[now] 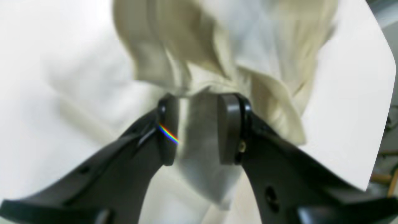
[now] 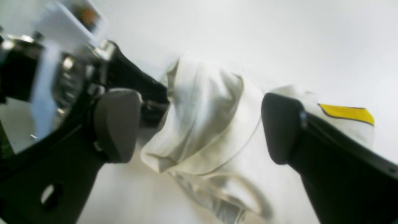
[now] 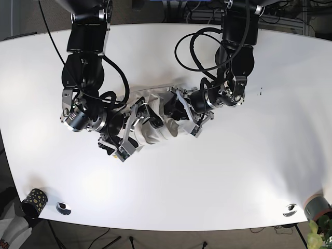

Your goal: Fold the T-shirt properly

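The cream-white T-shirt (image 3: 155, 129) lies bunched in a small crumpled heap at the middle of the white table (image 3: 233, 171). In the left wrist view my left gripper (image 1: 199, 99) is shut on a fold of the T-shirt (image 1: 224, 46), and cloth fills the narrow gap between its pads. In the base view the left gripper (image 3: 177, 111) sits at the heap's right side. My right gripper (image 2: 199, 124) is open wide over the T-shirt (image 2: 202, 118) and holds nothing. It (image 3: 141, 123) is at the heap's left side. A yellow patch (image 2: 345, 113) shows on the cloth.
A dark patterned cup (image 3: 33, 199) and a small metal disc (image 3: 63, 208) sit near the table's front left corner. Another disc (image 3: 289, 209) and a potted plant (image 3: 317, 210) are at the front right. Black cables (image 3: 197, 49) loop above the left arm.
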